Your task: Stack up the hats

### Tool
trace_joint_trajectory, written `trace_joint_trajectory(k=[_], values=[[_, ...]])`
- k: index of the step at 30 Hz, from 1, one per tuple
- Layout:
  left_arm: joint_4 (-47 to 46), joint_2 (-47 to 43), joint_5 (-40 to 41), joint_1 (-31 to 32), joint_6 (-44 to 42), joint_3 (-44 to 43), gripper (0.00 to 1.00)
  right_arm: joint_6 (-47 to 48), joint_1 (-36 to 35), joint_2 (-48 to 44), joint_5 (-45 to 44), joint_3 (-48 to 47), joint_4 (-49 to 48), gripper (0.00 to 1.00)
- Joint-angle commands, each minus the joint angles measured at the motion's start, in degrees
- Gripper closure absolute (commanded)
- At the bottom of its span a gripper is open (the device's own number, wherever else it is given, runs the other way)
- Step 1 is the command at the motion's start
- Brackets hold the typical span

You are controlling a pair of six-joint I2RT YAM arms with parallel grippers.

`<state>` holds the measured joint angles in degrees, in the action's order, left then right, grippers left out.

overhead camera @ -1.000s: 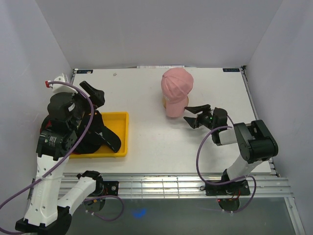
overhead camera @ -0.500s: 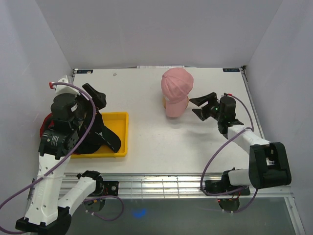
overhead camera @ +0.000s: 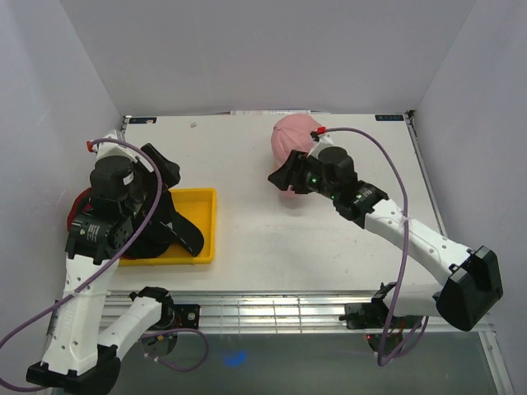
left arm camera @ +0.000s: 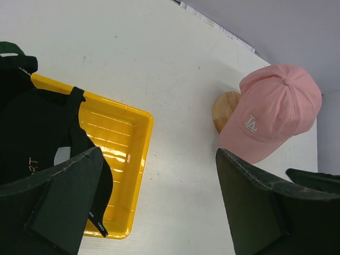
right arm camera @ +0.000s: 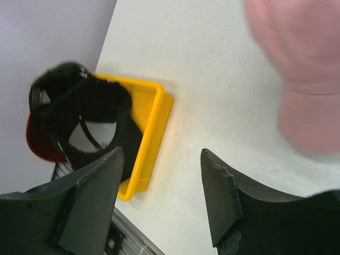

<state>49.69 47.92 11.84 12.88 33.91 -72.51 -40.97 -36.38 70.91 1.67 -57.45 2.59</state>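
A pink cap with a white "LA" (left arm camera: 273, 114) sits on the round wooden stand (left arm camera: 226, 109) at the back middle of the table; it also shows in the top view (overhead camera: 290, 136). Black caps (overhead camera: 169, 229) lie piled in the yellow tray (overhead camera: 210, 226), with a dark green cap (right arm camera: 66, 68) and a red cap (overhead camera: 76, 206) at the pile's left edge. My left gripper (overhead camera: 165, 164) is open and empty above the tray's back right corner. My right gripper (overhead camera: 284, 178) is open and empty, in front of the pink cap and hiding its brim from above.
White walls close in the table on the left, back and right. The right arm stretches across the table's right half. Bare table shows between the tray and the stand (left arm camera: 175, 106). A metal rail (overhead camera: 288, 309) runs along the near edge.
My right arm has swung from the right of the stand up and to the left, so its gripper now hangs in front of the pink cap. The left arm has barely moved.
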Motion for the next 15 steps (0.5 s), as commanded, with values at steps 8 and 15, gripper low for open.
trace_joint_trajectory(k=[8,15], values=[[2.8,5.2,-2.8,0.1,2.6,-9.2,0.02,18.1,-6.2,8.2,0.8,-15.0,11.9,0.33],[3.0,6.2,-4.7,0.2,4.8,-12.3,0.02,24.4,-15.6,13.1,-0.9,-20.7,15.3,0.34]])
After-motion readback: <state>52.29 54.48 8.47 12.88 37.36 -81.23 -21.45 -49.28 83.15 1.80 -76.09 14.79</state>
